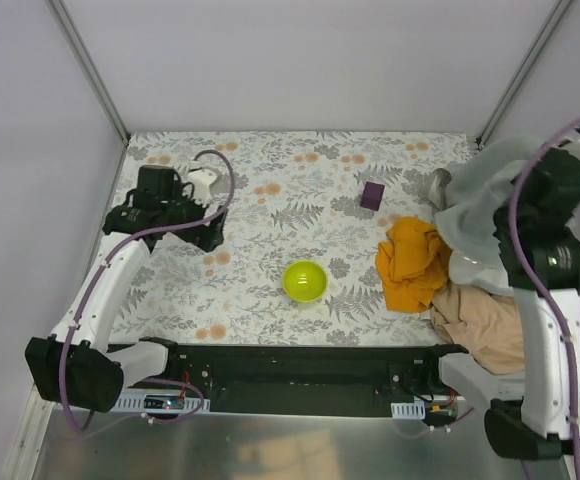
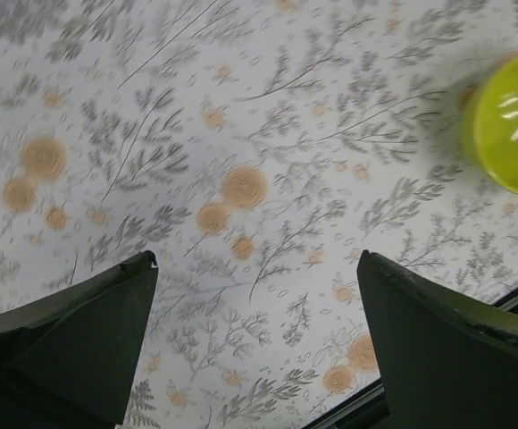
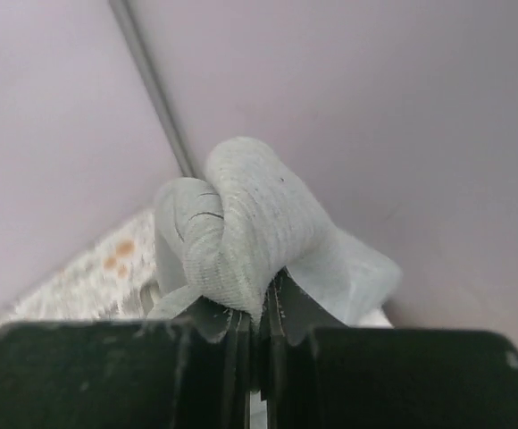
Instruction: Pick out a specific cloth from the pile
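The bright orange-yellow cloth [image 1: 413, 263] lies crumpled on the table at the left edge of the pile [image 1: 475, 300], with nothing gripping it. My right gripper [image 3: 261, 313] is shut on a fold of the large light grey cloth [image 3: 241, 223] and holds it raised. In the top view the grey cloth [image 1: 485, 195] drapes down from the right arm and hides the fingers. White fabric [image 1: 468, 270] and the beige-tan cloth [image 1: 482, 328] lie under it. My left gripper [image 2: 257, 264] is open and empty above the patterned table at the far left, also seen in the top view [image 1: 210, 228].
A lime-green bowl [image 1: 304, 280] stands mid-table and shows at the right edge of the left wrist view [image 2: 509, 125]. A small purple object [image 1: 372, 195] lies behind it. Walls close in at the back and both sides. A black rail [image 1: 290, 365] runs along the near edge.
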Robot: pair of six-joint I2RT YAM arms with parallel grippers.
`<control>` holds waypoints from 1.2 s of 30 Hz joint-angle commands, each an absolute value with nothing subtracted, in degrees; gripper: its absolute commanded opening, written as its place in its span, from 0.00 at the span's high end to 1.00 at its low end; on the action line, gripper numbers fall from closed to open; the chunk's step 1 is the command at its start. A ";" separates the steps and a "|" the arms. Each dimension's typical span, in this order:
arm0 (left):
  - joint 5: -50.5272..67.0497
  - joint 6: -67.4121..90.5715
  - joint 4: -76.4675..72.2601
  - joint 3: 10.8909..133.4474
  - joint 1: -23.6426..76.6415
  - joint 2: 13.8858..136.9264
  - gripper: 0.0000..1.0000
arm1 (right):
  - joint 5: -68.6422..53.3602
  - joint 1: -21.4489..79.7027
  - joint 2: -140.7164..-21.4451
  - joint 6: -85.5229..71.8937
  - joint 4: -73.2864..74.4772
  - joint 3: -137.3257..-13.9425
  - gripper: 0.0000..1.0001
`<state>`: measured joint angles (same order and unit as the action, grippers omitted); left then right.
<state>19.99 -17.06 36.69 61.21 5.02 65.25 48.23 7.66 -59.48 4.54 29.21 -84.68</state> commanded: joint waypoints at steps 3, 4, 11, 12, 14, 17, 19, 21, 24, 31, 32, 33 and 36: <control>18.55 -20.57 44.20 74.86 23.96 71.79 0.03 | 49.31 3.70 -58.44 13.80 20.13 -80.53 1.00; 18.20 -20.39 44.64 76.80 26.87 73.89 0.03 | 49.31 3.08 -58.62 13.71 19.69 -78.42 1.00; 11.35 -17.41 44.65 97.60 50.16 96.63 0.03 | 43.34 -4.74 -60.03 0.28 24.52 -70.67 1.00; 11.25 -16.62 44.65 103.13 52.45 100.77 0.04 | 42.90 -5.70 -59.86 -1.39 24.96 -70.06 1.00; 12.03 -14.07 44.65 113.24 55.45 109.82 0.03 | 41.84 -7.46 -59.68 -2.98 25.14 -68.91 1.00; 11.61 -10.12 44.74 129.58 58.61 125.71 0.01 | 39.91 -9.49 -59.15 -4.65 25.31 -67.24 1.00; 11.43 -8.71 44.74 139.34 59.85 134.87 0.01 | 38.94 -10.28 -58.89 -5.01 25.23 -66.19 1.00; 11.60 -9.05 44.65 148.05 60.73 142.34 0.01 | 38.15 -10.72 -58.28 -5.10 25.14 -64.78 1.00; 8.28 -11.07 40.63 151.88 61.79 148.35 0.01 | 37.18 -10.81 -57.48 -5.27 24.61 -63.55 1.00; 8.35 -11.60 33.58 145.82 62.05 153.27 0.13 | 35.69 -10.90 -56.16 -5.36 23.99 -63.11 1.00; 9.13 -11.34 33.31 145.55 62.05 153.80 0.25 | 35.25 -10.90 -56.08 -5.27 23.99 -63.28 1.00; 9.58 -10.99 33.22 145.55 62.05 154.42 0.34 | 34.90 -10.90 -55.90 -5.36 24.08 -63.37 1.00; 10.11 -11.25 33.66 144.76 62.05 154.43 0.88 | 34.72 -10.90 -55.11 -5.27 24.08 -63.28 1.00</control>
<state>9.13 -10.92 35.62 145.84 61.89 153.73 35.46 -10.41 -57.21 -4.51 25.45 -63.07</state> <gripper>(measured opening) 0.432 0.065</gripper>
